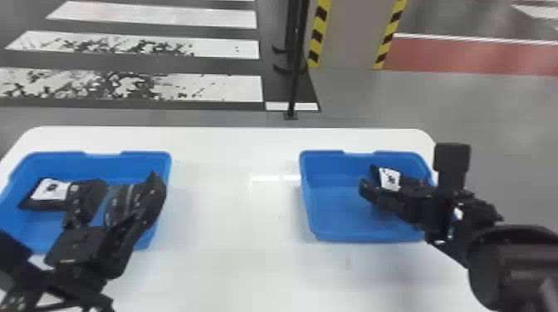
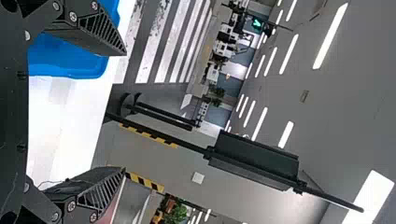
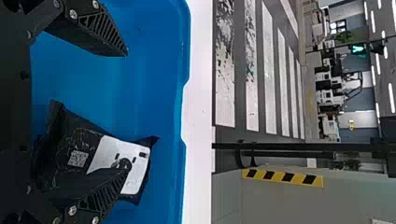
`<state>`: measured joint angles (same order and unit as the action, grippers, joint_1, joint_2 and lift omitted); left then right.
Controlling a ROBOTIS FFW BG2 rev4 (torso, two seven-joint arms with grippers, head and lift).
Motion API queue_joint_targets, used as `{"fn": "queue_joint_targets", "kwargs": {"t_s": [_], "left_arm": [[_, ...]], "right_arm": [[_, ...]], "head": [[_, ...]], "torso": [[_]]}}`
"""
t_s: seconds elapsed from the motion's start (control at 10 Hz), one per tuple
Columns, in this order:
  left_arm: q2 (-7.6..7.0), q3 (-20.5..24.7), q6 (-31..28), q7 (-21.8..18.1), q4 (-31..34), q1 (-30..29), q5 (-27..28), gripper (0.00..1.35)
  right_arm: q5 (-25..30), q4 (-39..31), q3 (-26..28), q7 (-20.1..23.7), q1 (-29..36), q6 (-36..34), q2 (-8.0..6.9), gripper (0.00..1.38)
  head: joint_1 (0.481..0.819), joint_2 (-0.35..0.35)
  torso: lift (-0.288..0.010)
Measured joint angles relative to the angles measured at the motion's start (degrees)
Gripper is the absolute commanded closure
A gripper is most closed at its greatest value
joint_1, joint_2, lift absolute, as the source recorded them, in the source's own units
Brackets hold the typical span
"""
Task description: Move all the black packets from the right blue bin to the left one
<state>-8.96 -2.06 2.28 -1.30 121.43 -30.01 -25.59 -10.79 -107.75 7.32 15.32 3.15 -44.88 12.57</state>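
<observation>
While the right gripper [image 1: 382,184] reaches into the right blue bin [image 1: 328,236] with its fingers spread, a black packet [image 3: 84,154] lies there partly under its right finger. The packet's long axis runs roughly near to far, slanting a little rightward, and its white label end points at the far wall. In the left blue bin [image 1: 145,157], another black packet [image 1: 31,204] lies by the left gripper [image 1: 122,186], whose fingers are also wide apart; its visible part stretches left to right.

White table [image 1: 232,232], left blue bin [image 1: 124,164], right blue bin [image 1: 328,168]
</observation>
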Motion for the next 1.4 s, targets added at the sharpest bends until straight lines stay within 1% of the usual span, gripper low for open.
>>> {"fn": "queue_joint_targets", "kwargs": {"t_s": [0.1,0.3,0.5,0.7,1.0,1.4], "left_arm": [[0.00,-0.1,0.0,0.0,0.0,0.1,0.0,0.19],[-0.02,-0.2,0.1,-0.1,0.0,0.1,-0.6,0.19],[-0.14,-0.4,0.3,-0.4,0.0,0.1,-1.2,0.19],[-0.18,-0.5,0.3,-0.6,0.0,0.0,-1.7,0.19],[-0.18,-0.7,0.4,-1.0,-0.1,-0.2,-2.0,0.19],[-0.18,-0.8,0.5,-1.4,-0.6,-0.5,-3.1,0.19]], "right_arm": [[-0.5,2.4,-1.2,-0.4,-1.0,0.5,-0.01,0.16],[-1.0,3.6,-2.0,-2.0,-0.8,0.7,-0.23,0.16],[-1.4,-0.4,-2.0,-7.0,2.1,-0.3,-0.57,0.16],[-3.4,-2.3,-2.0,-11.5,4.3,-0.7,-0.79,0.15],[-5.9,-0.9,-2.4,-16.9,3.4,-0.2,-1.18,0.15],[-12.8,1.8,-3.9,-27.4,2.9,5.2,-1.60,0.15]], "head": [[0.695,-0.075],[0.695,-0.071],[0.695,-0.084],[0.695,-0.094],[0.695,-0.103],[0.695,-0.109]], "torso": [[-0.168],[-0.168],[-0.168],[-0.168],[-0.168],[-0.168]]}}
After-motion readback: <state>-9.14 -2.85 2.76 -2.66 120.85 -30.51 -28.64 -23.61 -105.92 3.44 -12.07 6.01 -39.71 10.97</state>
